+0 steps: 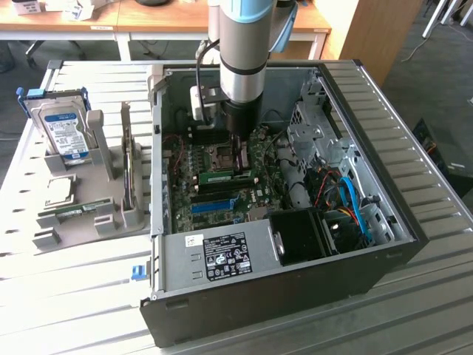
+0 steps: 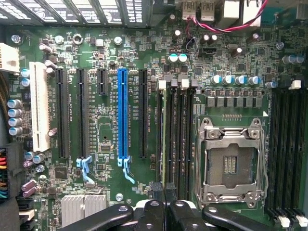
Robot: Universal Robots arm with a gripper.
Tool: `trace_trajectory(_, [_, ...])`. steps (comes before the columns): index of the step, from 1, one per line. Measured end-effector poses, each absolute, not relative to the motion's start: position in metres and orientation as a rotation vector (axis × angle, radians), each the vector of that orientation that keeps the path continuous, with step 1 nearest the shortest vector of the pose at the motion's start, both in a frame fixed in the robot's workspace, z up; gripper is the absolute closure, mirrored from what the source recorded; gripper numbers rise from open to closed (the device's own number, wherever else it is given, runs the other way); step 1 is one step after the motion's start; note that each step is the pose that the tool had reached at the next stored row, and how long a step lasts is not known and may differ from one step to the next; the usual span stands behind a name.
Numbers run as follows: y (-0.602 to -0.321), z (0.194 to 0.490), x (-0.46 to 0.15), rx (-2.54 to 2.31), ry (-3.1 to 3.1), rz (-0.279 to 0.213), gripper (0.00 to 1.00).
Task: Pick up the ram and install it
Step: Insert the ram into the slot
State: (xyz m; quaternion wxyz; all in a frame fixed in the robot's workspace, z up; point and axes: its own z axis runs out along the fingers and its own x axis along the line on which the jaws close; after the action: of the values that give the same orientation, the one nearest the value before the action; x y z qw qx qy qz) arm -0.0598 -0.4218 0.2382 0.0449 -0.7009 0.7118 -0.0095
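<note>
The ram [image 1: 222, 177] is a thin green stick standing on edge in a memory slot of the motherboard [image 1: 185, 196], inside the open computer case. In the wrist view the ram [image 2: 165, 139] shows edge-on as a narrow green line between the black memory slots, beside the CPU socket [image 2: 233, 161]. My gripper [image 1: 238, 159] hangs straight down over the stick's end nearest the socket. Its black fingers [image 2: 156, 204] meet around the ram's edge, so the gripper [image 2: 165, 195] is shut on it. Whether the stick sits fully down in the slot I cannot tell.
A blue expansion slot [image 2: 122, 115] lies a few slots away. The case wall [image 1: 157, 148], drive cage [image 1: 318, 137] and power supply [image 1: 222, 255] close in around the arm. On the exterior view's left, a grey holder [image 1: 122, 200] carries a hard drive [image 1: 63, 126] and another green stick [image 1: 74, 212].
</note>
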Motion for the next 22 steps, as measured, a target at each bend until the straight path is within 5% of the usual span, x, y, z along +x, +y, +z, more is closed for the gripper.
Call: trace_trajectory(22, [-0.4219,0.2326,-0.0598,-2.142,2.174,-0.029,0.88])
